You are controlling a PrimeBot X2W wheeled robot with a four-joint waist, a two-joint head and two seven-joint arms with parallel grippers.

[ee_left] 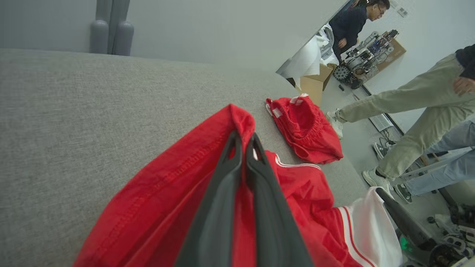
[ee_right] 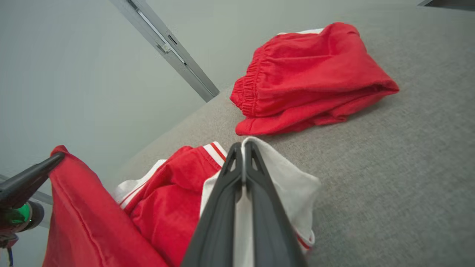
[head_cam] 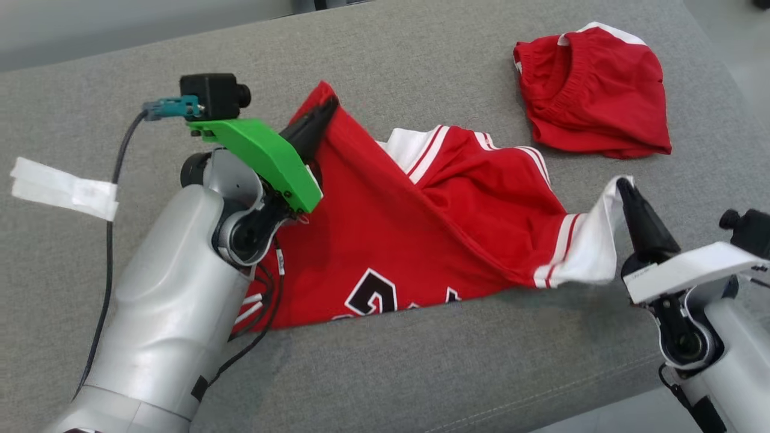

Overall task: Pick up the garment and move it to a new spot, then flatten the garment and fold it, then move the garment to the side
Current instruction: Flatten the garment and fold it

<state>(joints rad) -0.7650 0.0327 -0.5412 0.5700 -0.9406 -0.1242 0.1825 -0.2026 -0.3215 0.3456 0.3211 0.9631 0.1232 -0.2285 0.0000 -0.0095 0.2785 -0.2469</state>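
Red jersey (head_cam: 421,240) sags on the grey bench (head_cam: 421,373), our left gripper (head_cam: 326,109) and right gripper (head_cam: 622,185) jaws each pinching an edge; we judge the pick-up is in hand, and next we lift both ends together.

Robotics lab, robot parts (ee_left: 362,55) and cardboard box (ee_left: 313,84) on floor (ee_left: 354,139), people (ee_left: 408,102) standing by

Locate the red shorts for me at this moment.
In the head view the red shorts lie at the upper right of the grey cushion, on the robot's right, just beyond the jersey.
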